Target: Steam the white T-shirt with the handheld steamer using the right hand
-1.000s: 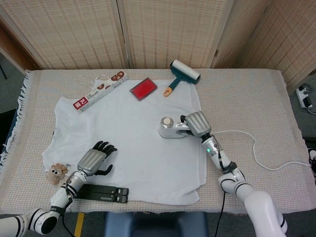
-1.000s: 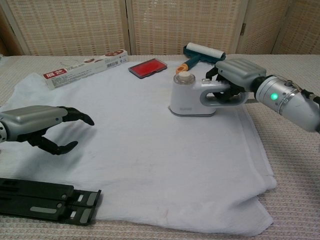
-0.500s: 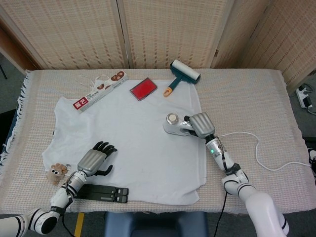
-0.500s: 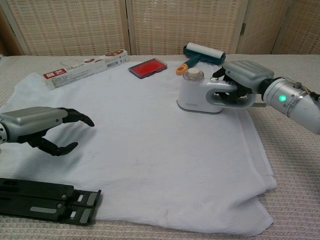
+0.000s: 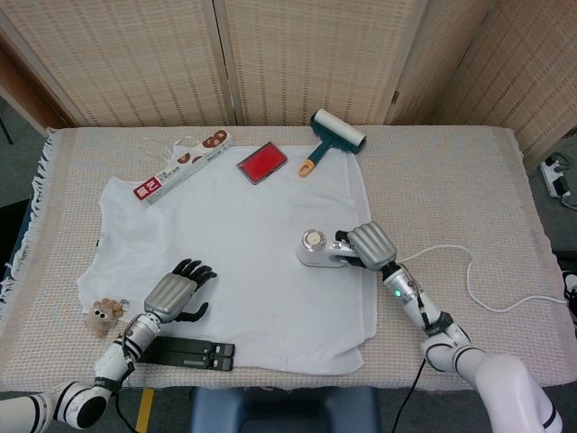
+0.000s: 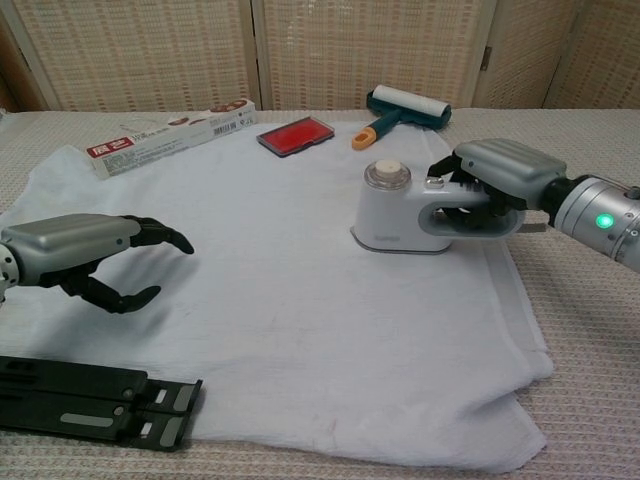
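Observation:
The white T-shirt [image 5: 225,244] [image 6: 300,300] lies spread flat over the table's middle. A white handheld steamer [image 5: 317,252] [image 6: 400,212] stands base-down on the shirt near its right edge. My right hand [image 5: 371,244] [image 6: 495,175] grips the steamer's handle from the right, fingers wrapped through the loop. A white cord [image 5: 469,271] trails off to the right. My left hand [image 5: 174,292] [image 6: 85,250] hovers just over the shirt's lower left part, fingers apart and slightly curled, holding nothing.
Along the shirt's far edge lie a long red-and-white box [image 5: 184,165], a red flat pad [image 5: 261,162] and a teal lint roller [image 5: 334,137]. A black folded bracket [image 5: 189,353] lies at the near edge, a small plush toy [image 5: 105,313] beside the left wrist.
My right hand has slid the steamer over the shirt, first right, then toward the near edge. The left hand has stayed put.

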Robot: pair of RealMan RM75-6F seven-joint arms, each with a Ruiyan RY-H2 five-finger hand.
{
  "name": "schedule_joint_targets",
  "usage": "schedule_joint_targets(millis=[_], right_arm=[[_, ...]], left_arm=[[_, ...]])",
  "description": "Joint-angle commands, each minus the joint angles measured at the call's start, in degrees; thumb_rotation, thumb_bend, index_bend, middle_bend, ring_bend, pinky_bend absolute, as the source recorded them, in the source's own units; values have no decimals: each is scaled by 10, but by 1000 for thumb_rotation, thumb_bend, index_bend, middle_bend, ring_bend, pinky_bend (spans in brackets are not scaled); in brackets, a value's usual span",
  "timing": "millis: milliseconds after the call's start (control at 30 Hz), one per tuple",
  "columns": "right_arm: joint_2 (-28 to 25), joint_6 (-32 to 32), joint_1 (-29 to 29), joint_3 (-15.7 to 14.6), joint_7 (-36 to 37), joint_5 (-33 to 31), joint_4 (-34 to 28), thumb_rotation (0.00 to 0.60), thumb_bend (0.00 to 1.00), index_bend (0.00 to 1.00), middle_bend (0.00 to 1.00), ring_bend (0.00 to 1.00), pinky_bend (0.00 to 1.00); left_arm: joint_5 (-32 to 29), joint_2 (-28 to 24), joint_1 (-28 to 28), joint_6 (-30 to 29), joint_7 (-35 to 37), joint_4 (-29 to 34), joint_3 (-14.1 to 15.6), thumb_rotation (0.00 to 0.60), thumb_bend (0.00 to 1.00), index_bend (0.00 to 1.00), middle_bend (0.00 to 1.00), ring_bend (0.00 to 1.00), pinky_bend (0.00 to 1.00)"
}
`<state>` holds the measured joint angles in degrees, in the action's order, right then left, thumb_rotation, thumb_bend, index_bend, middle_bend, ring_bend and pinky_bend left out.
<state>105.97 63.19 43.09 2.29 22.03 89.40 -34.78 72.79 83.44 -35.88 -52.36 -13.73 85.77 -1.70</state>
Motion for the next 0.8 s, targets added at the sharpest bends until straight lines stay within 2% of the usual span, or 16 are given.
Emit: schedule_joint_targets(millis=[33,400,567,700,800], right_arm=[[-25,18,-18,-15,-2,12,-43,600,627,763,821,815,971],[-84,58,-64,-43,-3,30,-155,600,626,762,822,816,971],[-102,73,-76,-41,-12,30,-175,600,626,762,821,816,971],[-121,89,-92,-29,-13,17,-181,600,627,762,821,816,971],[-138,94,-109,-24,-18,2,-177,600,627,760,821,817,971]], left_arm=[[1,1,0,-1,-2,1,0,381,531,193,153,47,0],[1,1,-2,-2,-7,4,-1,383,530,193,152,46,0],[1,1,-3,-3,-10,6,-3,385,530,192,151,45,0],[13,-3,0,-24,-6,11,-9,383,408,183,146,40,0],[18,-12,4,-40,8,18,-18,387,376,182,145,40,0]])
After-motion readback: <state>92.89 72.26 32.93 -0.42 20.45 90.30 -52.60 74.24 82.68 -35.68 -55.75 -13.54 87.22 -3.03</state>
